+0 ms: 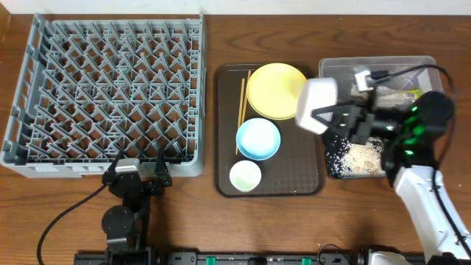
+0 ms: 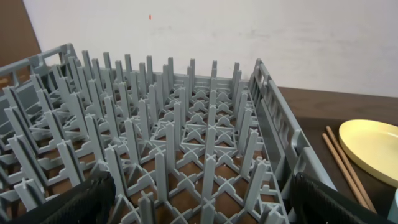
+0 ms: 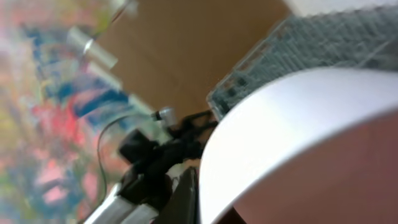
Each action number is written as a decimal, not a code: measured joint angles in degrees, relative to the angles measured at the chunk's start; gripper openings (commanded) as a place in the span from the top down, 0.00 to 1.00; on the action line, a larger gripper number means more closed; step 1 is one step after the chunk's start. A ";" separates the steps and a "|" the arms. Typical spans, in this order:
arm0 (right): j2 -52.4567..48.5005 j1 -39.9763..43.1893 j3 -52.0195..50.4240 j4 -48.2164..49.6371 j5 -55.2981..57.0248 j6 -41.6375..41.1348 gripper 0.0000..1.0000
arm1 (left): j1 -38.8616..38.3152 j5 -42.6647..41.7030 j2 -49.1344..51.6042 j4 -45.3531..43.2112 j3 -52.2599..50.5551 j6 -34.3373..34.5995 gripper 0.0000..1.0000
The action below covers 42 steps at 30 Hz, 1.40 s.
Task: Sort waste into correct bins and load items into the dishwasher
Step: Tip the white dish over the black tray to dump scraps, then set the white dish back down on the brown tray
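My right gripper (image 1: 337,118) is shut on the white bowl (image 1: 316,105) and holds it tipped on its side above the right edge of the brown serving tray; the black tray (image 1: 329,166) has whitish rice scraps (image 1: 358,157) in it. The bowl fills the lower right of the right wrist view (image 3: 298,137). On the brown serving tray (image 1: 224,184) lie the yellow plate (image 1: 276,90), the light blue bowl (image 1: 257,138), the small white cup (image 1: 245,176) and the chopsticks (image 1: 241,110). My left gripper (image 1: 140,173) is open and empty at the front edge of the grey dish rack (image 1: 103,96); it also shows in the left wrist view (image 2: 205,208).
The clear tub (image 1: 434,63) stands behind the black tray, with a green-yellow wrapper (image 1: 411,94) partly hidden by my right arm. The rack's upright pegs (image 2: 168,137) fill the left wrist view, with the plate's rim (image 2: 373,146) and the chopsticks (image 2: 345,165) to their right.
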<state>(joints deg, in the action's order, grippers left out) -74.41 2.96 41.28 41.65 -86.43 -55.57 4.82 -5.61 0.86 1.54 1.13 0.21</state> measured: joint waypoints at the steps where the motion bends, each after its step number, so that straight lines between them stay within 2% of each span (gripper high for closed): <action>1: 0.00 -1.64 0.02 2.67 0.39 -3.13 0.98 | 0.00 0.00 0.00 0.00 0.00 0.00 0.09; 5: -0.98 -4.00 0.02 1.70 4.28 -9.14 0.98 | 0.00 0.00 0.00 0.00 0.00 0.00 0.09; 8: -2.10 -5.20 0.02 -1.79 8.92 -8.50 0.98 | 0.00 -0.02 0.00 0.00 0.00 0.00 0.09; 10: -2.19 -6.40 0.28 -8.07 12.33 -5.35 0.99 | 0.00 -0.02 0.00 0.00 0.00 0.00 0.09; 13: -2.27 -7.87 2.10 -21.99 17.16 1.88 0.99 | 0.02 -0.02 0.00 0.00 0.00 0.00 0.09; 14: -2.45 -8.92 4.24 -31.43 20.35 7.10 0.99 | 0.00 0.00 0.00 0.00 0.00 0.02 0.09; 15: -2.54 -9.16 4.59 -33.11 21.29 8.41 0.99 | 0.00 0.00 0.00 -0.02 0.00 0.02 0.09; 17: -2.73 -11.10 8.46 -45.57 25.79 15.89 0.99 | 0.02 0.00 0.00 0.00 0.00 0.02 0.09; 23: -3.13 -19.63 27.26 -75.34 42.36 34.36 0.99 | 0.02 0.00 0.00 0.00 0.00 0.00 0.09; 27: -3.10 -26.03 38.01 -89.15 56.33 42.42 0.99 | 0.00 0.00 0.00 0.00 0.00 0.02 0.09; 33: -4.31 -33.20 39.08 -99.62 68.83 47.25 0.99 | 0.02 0.00 0.00 0.00 0.00 0.00 0.09; 42: -14.56 -34.73 26.82 -99.67 73.20 47.34 0.99 | 0.02 0.00 0.00 0.00 0.00 0.00 0.09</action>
<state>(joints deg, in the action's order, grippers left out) -88.97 -31.77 68.10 -58.02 -13.23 -8.23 4.84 -5.61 0.86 1.54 1.13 0.21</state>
